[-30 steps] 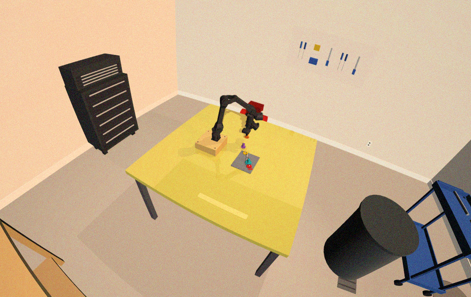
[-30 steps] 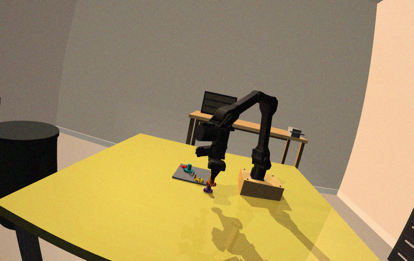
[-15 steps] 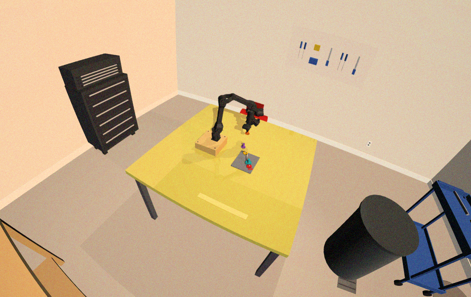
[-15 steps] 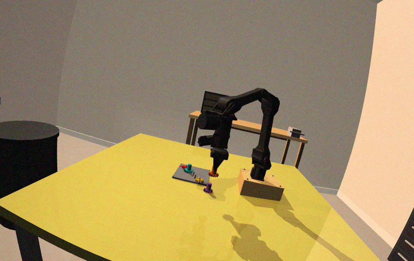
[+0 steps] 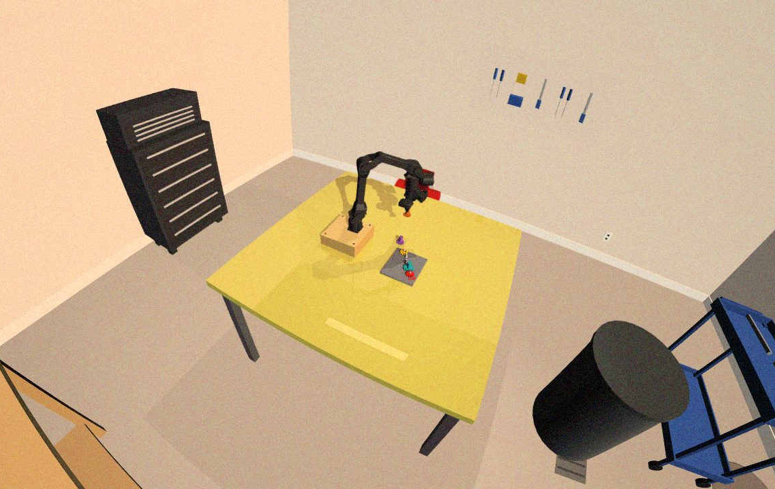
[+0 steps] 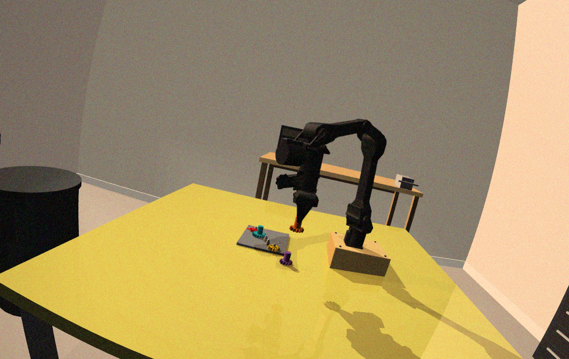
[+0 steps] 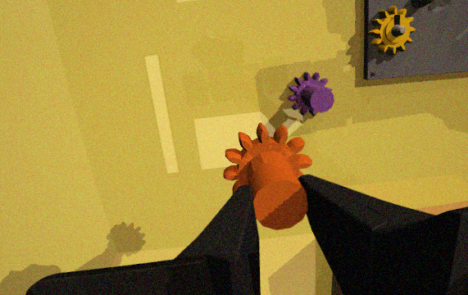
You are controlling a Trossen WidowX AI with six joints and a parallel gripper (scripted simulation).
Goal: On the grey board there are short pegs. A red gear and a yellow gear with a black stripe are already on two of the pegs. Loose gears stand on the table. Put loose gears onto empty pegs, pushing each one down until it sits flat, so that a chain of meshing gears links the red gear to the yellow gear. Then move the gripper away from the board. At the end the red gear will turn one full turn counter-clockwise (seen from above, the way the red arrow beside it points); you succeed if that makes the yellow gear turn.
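Orange gear [image 5: 407, 214] [image 6: 296, 229] [image 7: 272, 164], gripped by 1 gripper [image 5: 405, 209] [image 6: 297, 221] [image 7: 275, 191], hangs beyond the board's edge [image 5: 403, 267] [image 6: 263, 240] [image 7: 434, 45].

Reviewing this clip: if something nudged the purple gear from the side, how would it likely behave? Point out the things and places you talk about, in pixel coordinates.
The purple gear [image 5: 400, 240] [image 6: 285, 259] [image 7: 312, 94] would probably slide before tipping, since it stands upright on its wide toothed base. A push high on its tall round handle might still topple it. Once over, it would likely rock on its teeth rather than roll smoothly.
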